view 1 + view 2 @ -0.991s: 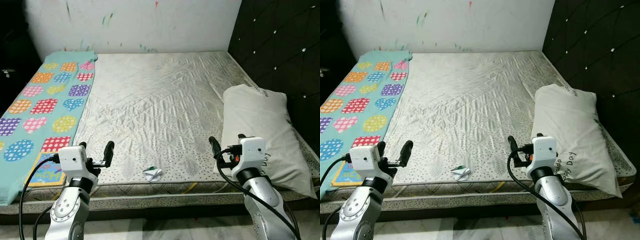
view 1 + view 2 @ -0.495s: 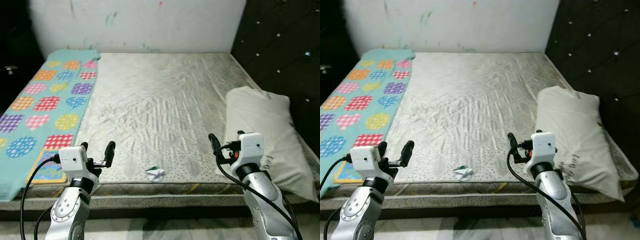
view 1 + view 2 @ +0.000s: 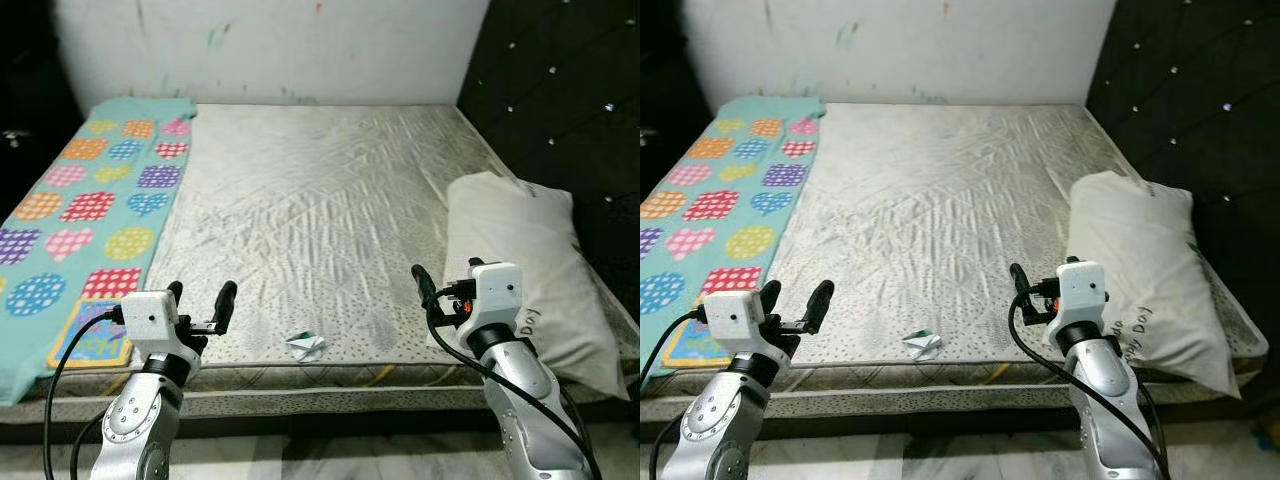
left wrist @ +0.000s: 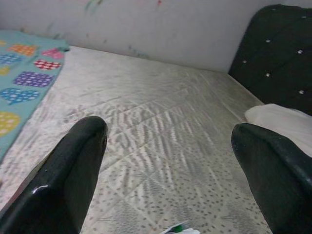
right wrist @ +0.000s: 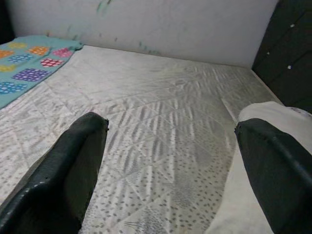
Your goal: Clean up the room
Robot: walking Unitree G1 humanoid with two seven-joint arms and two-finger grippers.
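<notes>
Camera shifted slightly, scene unchanged: paper scrap (image 3: 306, 345) still on mattress (image 3: 320, 200) edge. Left tool (image 3: 200, 303), right tool (image 3: 445, 285) both wide open, empty; pickup pending.

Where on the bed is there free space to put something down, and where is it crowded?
The widest free patch is the middle of the mattress, between the patterned blanket on the robot's left and the pillow on its right, back to the wall. The near edge is tighter: a paper scrap lies there between the open left gripper and right gripper.
</notes>
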